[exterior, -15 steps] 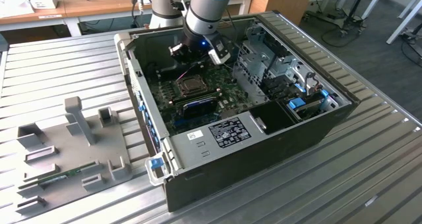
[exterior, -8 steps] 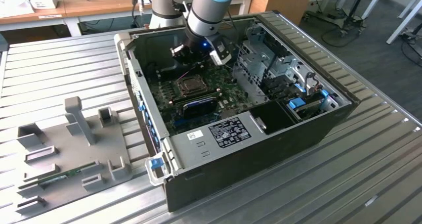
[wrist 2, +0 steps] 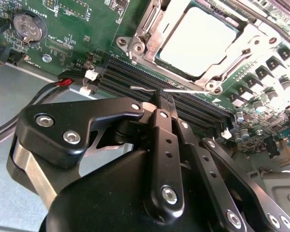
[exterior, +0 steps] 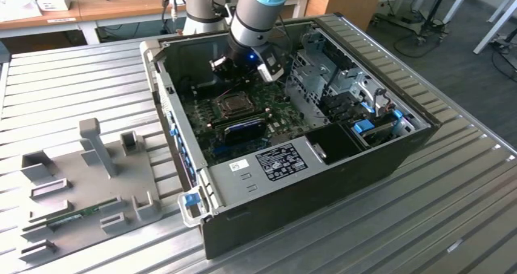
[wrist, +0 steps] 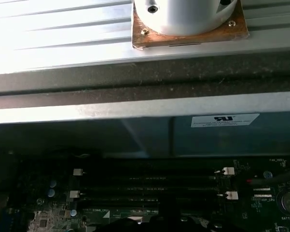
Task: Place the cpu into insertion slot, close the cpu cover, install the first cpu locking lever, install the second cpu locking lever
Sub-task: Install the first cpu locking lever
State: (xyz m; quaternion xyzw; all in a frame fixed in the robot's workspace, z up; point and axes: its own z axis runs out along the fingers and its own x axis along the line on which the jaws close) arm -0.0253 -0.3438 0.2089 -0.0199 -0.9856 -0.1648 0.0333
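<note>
The cpu (wrist 2: 198, 41) lies flat in the insertion slot (exterior: 224, 107) on the green board, its pale metal top showing through the window of the cpu cover (wrist 2: 253, 36), which is down over it. A thin silvery locking lever (wrist 2: 193, 90) runs along the socket's edge beside the black memory slots (wrist 2: 135, 77). My gripper (wrist 2: 164, 99) is shut, its black fingertips right at this lever; I cannot tell whether they pinch it. In the exterior view the gripper (exterior: 242, 67) hangs inside the open computer case just behind the socket.
The case walls (exterior: 166, 98) and the drive cage (exterior: 323, 74) hem in the board. Red and black cables (wrist 2: 62, 83) and a coin battery (wrist 2: 26, 26) lie near the fingers. A grey fixture tray (exterior: 81, 183) sits on the ribbed table at the exterior view's left.
</note>
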